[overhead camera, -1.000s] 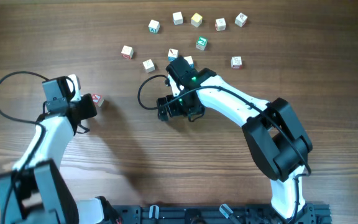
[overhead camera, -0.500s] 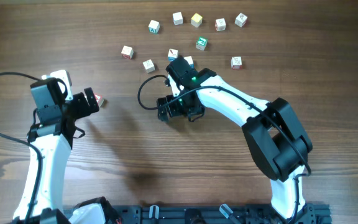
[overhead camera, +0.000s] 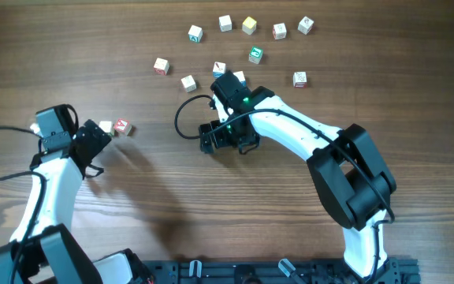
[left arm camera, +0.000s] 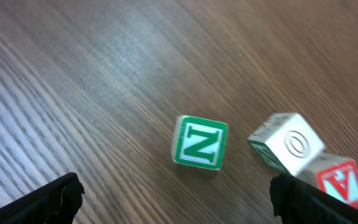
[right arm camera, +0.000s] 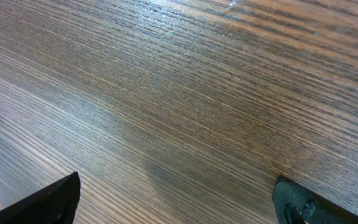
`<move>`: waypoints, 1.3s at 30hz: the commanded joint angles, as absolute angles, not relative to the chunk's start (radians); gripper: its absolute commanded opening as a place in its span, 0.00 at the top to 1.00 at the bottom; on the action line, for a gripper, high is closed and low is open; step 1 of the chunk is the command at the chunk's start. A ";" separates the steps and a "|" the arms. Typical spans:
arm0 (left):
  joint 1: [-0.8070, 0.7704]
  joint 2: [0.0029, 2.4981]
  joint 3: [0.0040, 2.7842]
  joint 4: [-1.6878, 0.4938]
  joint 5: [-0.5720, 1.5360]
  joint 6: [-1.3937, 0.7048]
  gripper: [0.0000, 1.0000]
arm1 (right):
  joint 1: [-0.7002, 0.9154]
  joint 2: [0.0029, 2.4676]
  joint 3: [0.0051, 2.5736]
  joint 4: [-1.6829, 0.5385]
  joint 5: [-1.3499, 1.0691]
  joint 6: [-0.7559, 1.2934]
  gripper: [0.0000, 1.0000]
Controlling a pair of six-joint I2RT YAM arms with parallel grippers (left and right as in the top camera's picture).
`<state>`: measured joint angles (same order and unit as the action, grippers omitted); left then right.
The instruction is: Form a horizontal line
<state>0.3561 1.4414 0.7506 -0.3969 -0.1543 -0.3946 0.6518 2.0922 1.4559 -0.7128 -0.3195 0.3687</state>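
Observation:
In the left wrist view a white cube with a green N (left arm camera: 199,143) lies on the table. To its right is a white cube with a ring on its face (left arm camera: 286,143), and a red-lettered cube (left arm camera: 340,180) sits to the right of that one. These form the short horizontal line (overhead camera: 114,127) seen from overhead. My left gripper (left arm camera: 182,202) is open just short of the N cube and holds nothing; from overhead, the left gripper (overhead camera: 98,135) sits just left of the row. My right gripper (overhead camera: 227,140) is open over bare wood, as the right gripper (right arm camera: 179,199) also shows in its wrist view.
Several loose letter cubes lie scattered across the far side of the table, among them a yellow-faced cube (overhead camera: 249,25), a green-faced cube (overhead camera: 255,54) and a cube (overhead camera: 161,65) at the left of the group. Two cubes (overhead camera: 219,69) lie right behind the right arm's wrist.
My left gripper opened and drew back down and to the left. A white cube now lies free beside the red-lettered one. The right arm has not moved.

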 commanded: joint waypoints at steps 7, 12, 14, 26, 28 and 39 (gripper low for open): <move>0.371 1.588 0.748 -0.308 -0.174 -0.454 0.00 | 0.650 2.095 1.451 -0.709 -0.283 0.366 0.01; 0.390 1.644 0.748 -0.282 -0.173 -0.454 0.03 | 0.650 2.095 1.451 -0.709 -0.283 0.366 0.00; 0.391 1.656 0.748 -0.272 -0.173 -0.453 0.10 | 0.650 2.095 1.451 -0.708 -0.283 0.367 0.00; 0.391 1.659 0.748 -0.167 -0.168 -0.449 0.57 | 0.650 2.095 1.451 -0.708 -0.283 0.367 0.00; 0.391 1.659 0.748 -0.141 -0.168 -0.449 0.62 | 0.650 2.095 1.451 -0.708 -0.283 0.366 0.00; 0.391 1.659 0.748 -0.066 -0.061 -0.389 0.68 | 0.650 2.095 1.451 -0.707 -0.283 0.367 0.00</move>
